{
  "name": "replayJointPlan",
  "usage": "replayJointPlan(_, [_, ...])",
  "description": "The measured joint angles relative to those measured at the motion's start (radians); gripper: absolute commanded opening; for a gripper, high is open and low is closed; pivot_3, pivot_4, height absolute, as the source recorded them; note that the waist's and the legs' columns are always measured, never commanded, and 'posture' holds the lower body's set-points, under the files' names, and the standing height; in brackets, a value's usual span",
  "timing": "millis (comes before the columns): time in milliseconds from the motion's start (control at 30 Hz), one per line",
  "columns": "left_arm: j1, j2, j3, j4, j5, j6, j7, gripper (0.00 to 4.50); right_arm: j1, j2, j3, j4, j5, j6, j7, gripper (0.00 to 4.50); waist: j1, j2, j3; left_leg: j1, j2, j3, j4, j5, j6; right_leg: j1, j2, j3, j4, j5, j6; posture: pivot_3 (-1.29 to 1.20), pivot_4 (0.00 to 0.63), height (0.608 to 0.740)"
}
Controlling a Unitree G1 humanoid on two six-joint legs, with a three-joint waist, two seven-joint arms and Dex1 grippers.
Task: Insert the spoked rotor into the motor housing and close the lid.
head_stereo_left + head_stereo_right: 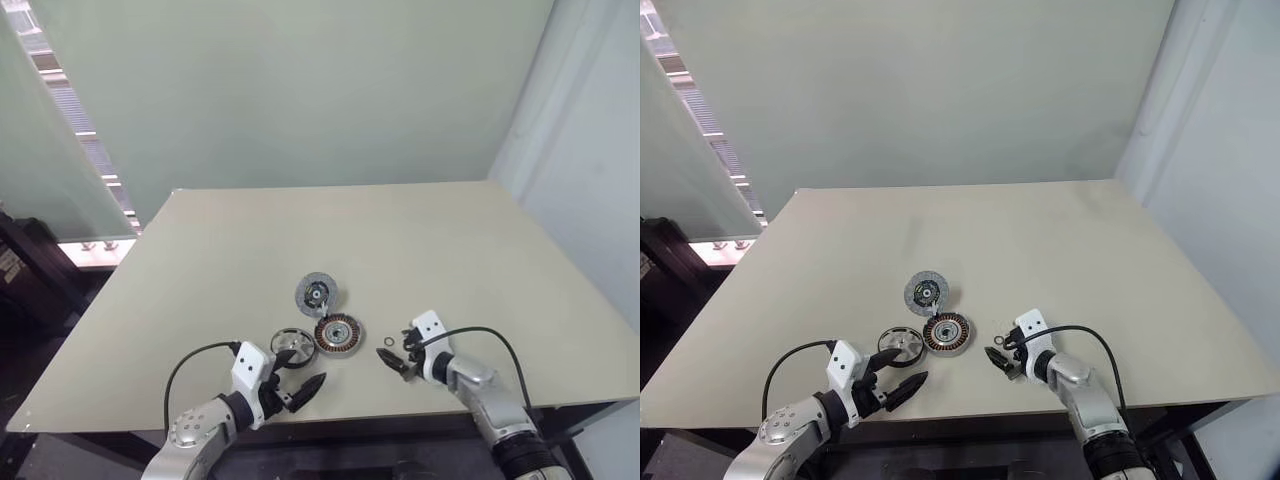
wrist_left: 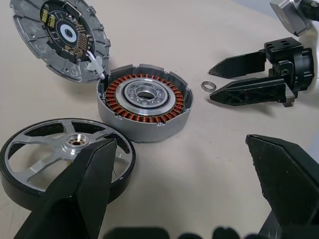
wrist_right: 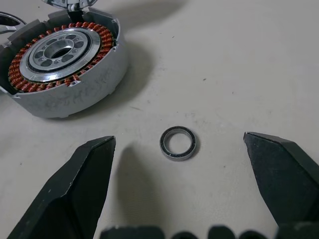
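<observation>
Black left gripper (image 1: 296,385) gaping, low by spoked rotor (image 1: 290,347) — right gripper (image 1: 397,354) gaping, tilted over tiny ring (image 1: 389,342)

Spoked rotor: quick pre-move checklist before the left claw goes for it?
1. Left claw open, nothing in it: ok.
2. Spoked rotor lying flat on the table, close in front of the left claw, untouched: ok.
3. Motor housing facing up, copper windings and centre hub uncovered: ok.
4. Lid off the housing, lying just behind it against its rim: ok.
5. Right claw open, near the small loose ring, apart from the housing: ok.
6. Whether the wire from lid to housing would snag: cannot tell.
</observation>
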Motion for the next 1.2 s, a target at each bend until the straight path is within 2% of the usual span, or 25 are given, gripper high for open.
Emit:
replayJointPlan(67, [0.000, 0.000, 0.000, 0.000, 0.000, 0.000, 0.000, 4.45, -0.004, 0.000, 0.002, 0.005, -0.003, -0.003, 0.000, 4.50, 0.000, 0.000, 0.000, 0.000, 0.000, 0.000, 0.000, 0.000, 0.000, 0.000, 0.000, 0.000, 0.000, 0.000, 0.000, 0.00, 0.000, 0.740])
replayJointPlan(167, [0.000, 0.000, 0.000, 0.000, 0.001, 0.000, 0.001, 4.50, -0.007, -0.001, 0.005, 0.011, -0.012, -0.010, -0.004, 3.92, -0.001, 0.000, 0.000, 0.000, 0.000, 0.000, 0.000, 0.000, 0.000, 0.000, 0.000, 0.000, 0.000, 0.000, 0.000, 0.00, 0.000, 0.740])
replayJointPlan(433, [-0.001, 0.000, 0.000, 0.000, 0.002, -0.002, 0.004, 4.50, -0.009, -0.007, 0.011, 0.019, -0.042, -0.027, -0.016, 1.05, -0.005, 0.000, 0.000, 0.000, 0.000, 0.000, -0.001, 0.000, 0.000, 0.000, 0.000, 0.000, 0.000, 0.000, 0.000, 0.00, 0.000, 0.740])
replayJointPlan(467, [-0.001, -0.001, 0.000, 0.000, 0.002, -0.003, 0.004, 4.50, -0.009, -0.006, 0.011, 0.019, -0.042, -0.027, -0.016, 0.80, -0.004, 0.000, 0.000, 0.000, 0.000, -0.001, -0.001, 0.000, 0.000, 0.000, 0.000, 0.000, 0.000, 0.000, 0.000, 0.00, 0.000, 0.740])
replayJointPlan(833, [-0.001, -0.001, 0.002, 0.000, 0.004, -0.011, 0.010, 4.50, -0.007, 0.003, -0.001, -0.004, -0.036, 0.003, -0.030, 0.80, -0.004, 0.000, 0.000, 0.000, 0.000, 0.000, 0.000, 0.000, 0.000, 0.000, 0.000, 0.000, 0.000, 0.000, 0.000, 0.00, 0.000, 0.740])
replayJointPlan(1200, [-0.002, 0.001, 0.045, 0.000, 0.000, -0.021, 0.021, 4.50, -0.080, 0.002, 0.003, -0.162, -0.019, 0.105, -0.025, 0.80, -0.004, 0.000, 0.000, 0.000, 0.000, -0.001, 0.000, 0.000, 0.000, 0.000, 0.000, 0.000, 0.000, 0.001, 0.001, 0.00, 0.000, 0.740])
